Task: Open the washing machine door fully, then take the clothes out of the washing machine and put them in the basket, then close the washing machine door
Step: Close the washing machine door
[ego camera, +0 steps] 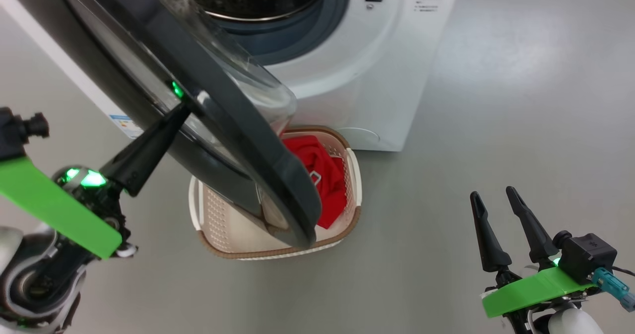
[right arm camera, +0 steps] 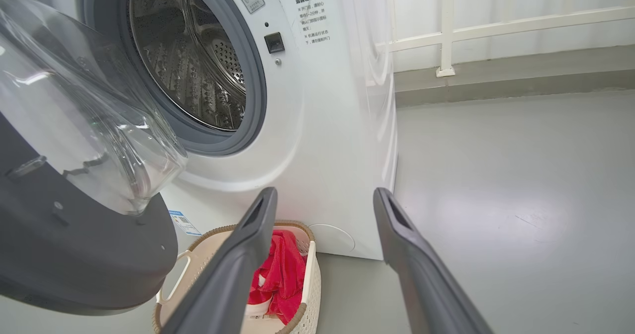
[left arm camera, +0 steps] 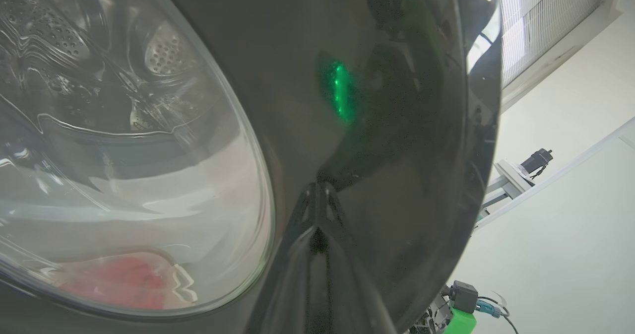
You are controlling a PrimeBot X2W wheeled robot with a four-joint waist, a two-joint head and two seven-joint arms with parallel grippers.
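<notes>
The washing machine stands with its drum bare. Its door hangs partly swung, black rim and bulging glass over the basket. My left gripper is shut, its tips pressed against the door's outer black rim. The red clothes lie in the cream basket on the floor below the drum. My right gripper stands open and holds nothing, off to the right above the floor.
Grey floor spreads to the right of the machine. A white railing and a wall base run behind in the right wrist view. A frame with a camera shows past the door's edge in the left wrist view.
</notes>
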